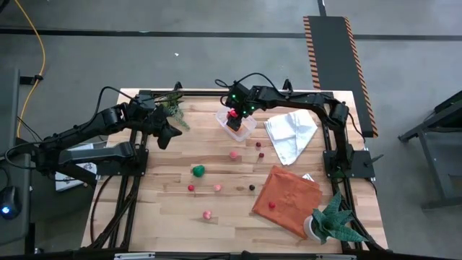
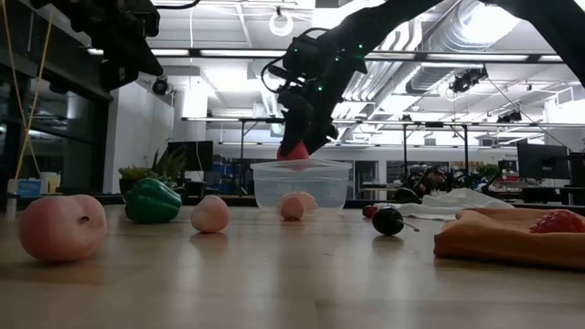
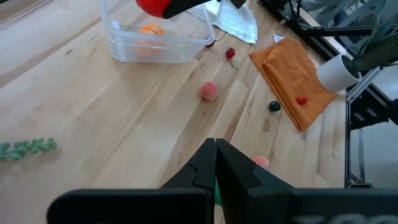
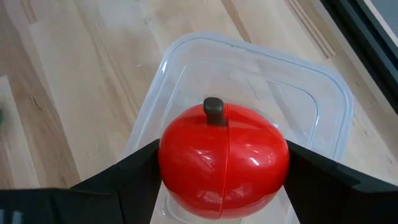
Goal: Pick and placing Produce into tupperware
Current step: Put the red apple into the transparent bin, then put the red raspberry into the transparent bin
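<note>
The pale wooden plank table (image 1: 159, 209) carries a clear plastic rectangular tupperware (image 1: 244, 128). Small toy produce (image 1: 198, 170), a crumpled white cloth (image 1: 291, 133) and an orange cloth (image 1: 286, 198) lie around it.

A glossy red plastic apple (image 4: 224, 162) with a matt dark stem gleams above a clear, smooth plastic container (image 4: 311, 99) on a pale wooden table (image 1: 166, 209) with visible grain, near crumpled white (image 1: 290, 132) and orange (image 1: 285, 198) cloths.

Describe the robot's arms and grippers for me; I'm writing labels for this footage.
Both arms are dark, jointed links with thin black cables looping along them. The right arm shows small green indicator lights near its wrist. The left gripper has two matte black, wedge-shaped fingers; the right gripper has the same black angular fingers.
</note>
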`<state>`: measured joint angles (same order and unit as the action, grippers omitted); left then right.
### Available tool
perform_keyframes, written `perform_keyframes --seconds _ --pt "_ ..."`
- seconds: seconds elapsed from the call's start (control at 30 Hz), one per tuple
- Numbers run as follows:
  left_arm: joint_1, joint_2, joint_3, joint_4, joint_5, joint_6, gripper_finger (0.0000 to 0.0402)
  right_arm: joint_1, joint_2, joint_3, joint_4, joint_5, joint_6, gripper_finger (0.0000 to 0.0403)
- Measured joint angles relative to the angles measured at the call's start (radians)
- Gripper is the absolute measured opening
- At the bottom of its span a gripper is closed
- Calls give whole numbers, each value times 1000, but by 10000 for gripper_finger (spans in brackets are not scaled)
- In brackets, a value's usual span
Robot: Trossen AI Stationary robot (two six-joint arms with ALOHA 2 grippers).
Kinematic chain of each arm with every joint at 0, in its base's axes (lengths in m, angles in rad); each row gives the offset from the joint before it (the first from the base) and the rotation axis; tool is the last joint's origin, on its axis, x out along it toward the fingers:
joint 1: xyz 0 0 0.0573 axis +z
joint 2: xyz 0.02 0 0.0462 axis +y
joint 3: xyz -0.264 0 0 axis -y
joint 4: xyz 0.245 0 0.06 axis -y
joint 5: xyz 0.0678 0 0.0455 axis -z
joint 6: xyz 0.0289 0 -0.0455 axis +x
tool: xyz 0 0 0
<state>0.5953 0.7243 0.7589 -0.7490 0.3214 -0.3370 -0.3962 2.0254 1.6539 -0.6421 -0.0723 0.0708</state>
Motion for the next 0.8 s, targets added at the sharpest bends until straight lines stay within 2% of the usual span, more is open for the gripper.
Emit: perform_keyframes --seconds 0.2,0.8 --pt "0 0 0 0 0 0 1 0 0 0 4 0 0 305" --pt "0 0 0 0 -2 0 1 0 0 0 5 0 0 307"
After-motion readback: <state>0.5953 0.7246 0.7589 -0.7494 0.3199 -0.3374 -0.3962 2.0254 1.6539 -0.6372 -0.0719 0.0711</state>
